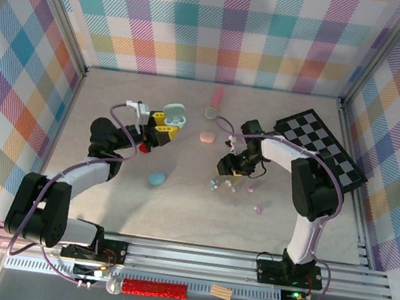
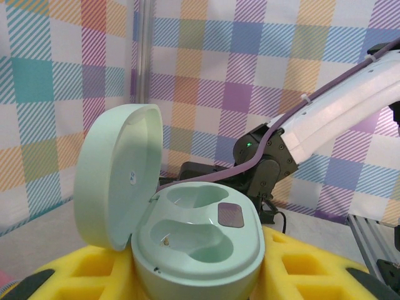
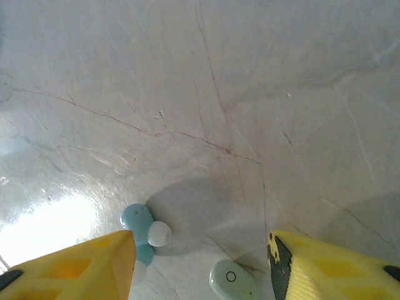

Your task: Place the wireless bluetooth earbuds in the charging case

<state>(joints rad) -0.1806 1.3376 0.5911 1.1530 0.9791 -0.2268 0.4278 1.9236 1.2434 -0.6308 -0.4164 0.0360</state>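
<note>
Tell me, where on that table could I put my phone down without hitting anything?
Barest is the near strip of table, in front of the blue case; the far left corner beyond the left arm is free too. The middle is crowded: earbuds lie scattered under the open right gripper, with the pink case just beyond.

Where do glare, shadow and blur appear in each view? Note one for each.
Right wrist: bright glare on the table at lower left, a soft shadow beside the blue earbud. Left wrist: soft, even light on the mint case, no hard glare. Top external: even light, faint shadows.
</note>
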